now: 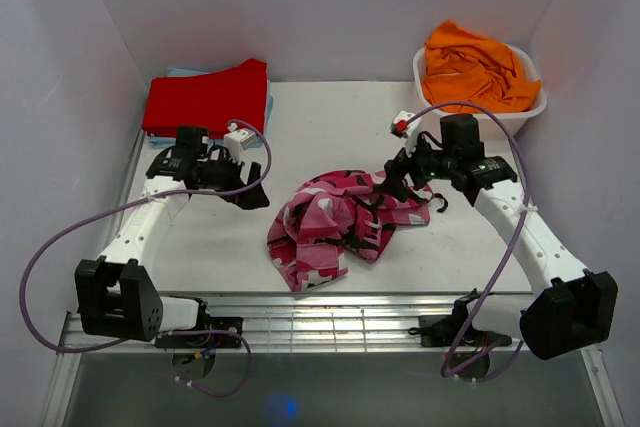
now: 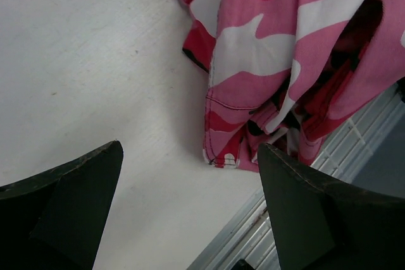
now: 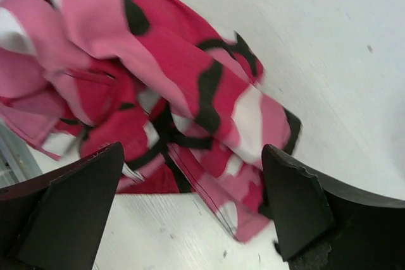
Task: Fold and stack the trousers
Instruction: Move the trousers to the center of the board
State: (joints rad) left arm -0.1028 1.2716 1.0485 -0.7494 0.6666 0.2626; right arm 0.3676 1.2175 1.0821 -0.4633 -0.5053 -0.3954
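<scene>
trousers (image 1: 345, 222): pink/magenta/white/black camo, unfolded, crumpled in a loose heap, lying centre frame in the top view, slightly below middle.

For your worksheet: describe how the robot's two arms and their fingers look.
Left arm and right arm: white tubular links, bulky black joint housings, black wrists. A purple cable loops along each. The fingers are dark, blunt wedges. A white block with a red spot sits at the right wrist.
</scene>
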